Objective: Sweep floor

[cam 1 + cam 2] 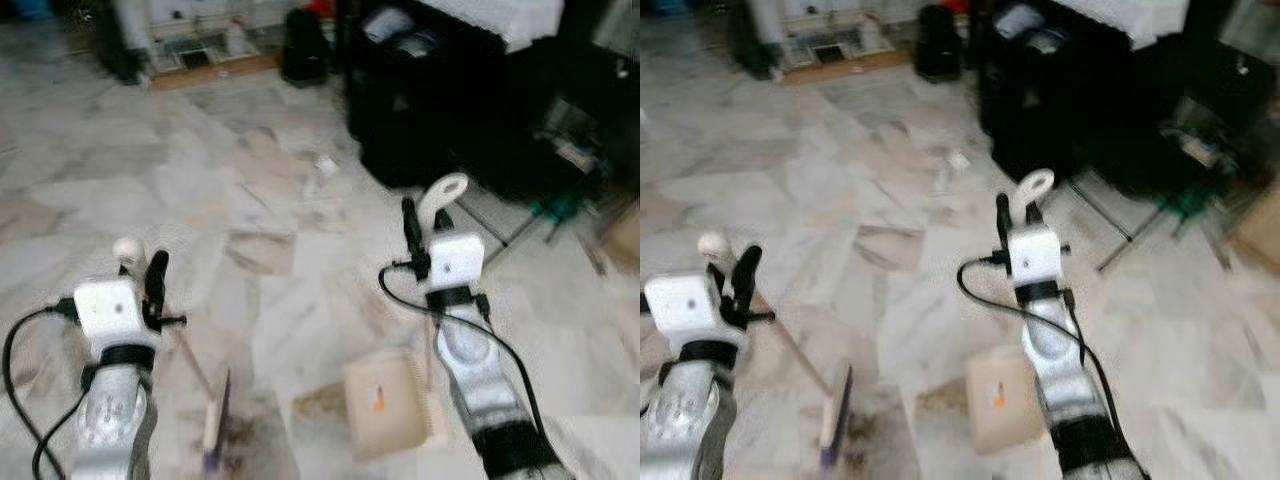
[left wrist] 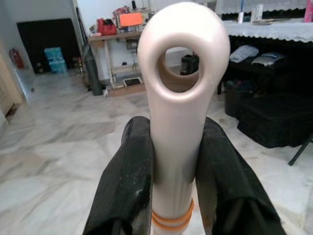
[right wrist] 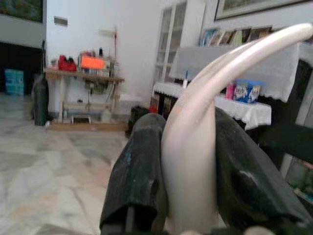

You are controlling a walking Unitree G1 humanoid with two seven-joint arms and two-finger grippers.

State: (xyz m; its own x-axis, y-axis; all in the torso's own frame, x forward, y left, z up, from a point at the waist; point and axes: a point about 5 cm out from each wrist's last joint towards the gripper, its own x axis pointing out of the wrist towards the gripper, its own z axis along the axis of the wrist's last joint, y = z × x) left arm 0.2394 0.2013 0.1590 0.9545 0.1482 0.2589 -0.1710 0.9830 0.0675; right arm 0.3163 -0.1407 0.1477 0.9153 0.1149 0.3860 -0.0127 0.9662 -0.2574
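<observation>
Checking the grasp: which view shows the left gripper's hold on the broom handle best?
Left wrist view: both fingers clamp the broom handle below its hanging loop. The eye views show the left gripper small and blurred; the right wrist view shows the dustpan handle.

Head eyes look down; wrist cameras sit close behind each tool.

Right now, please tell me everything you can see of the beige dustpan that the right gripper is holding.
The beige plastic dustpan looks like a flat, roughly square pan with a small orange sticker, resting on the marble floor near dark markings. Its pale glossy handle rises to the right gripper, whose two black fingers clamp it on both sides. The handle curves and ends above the fingers in a hanging loop.
</observation>
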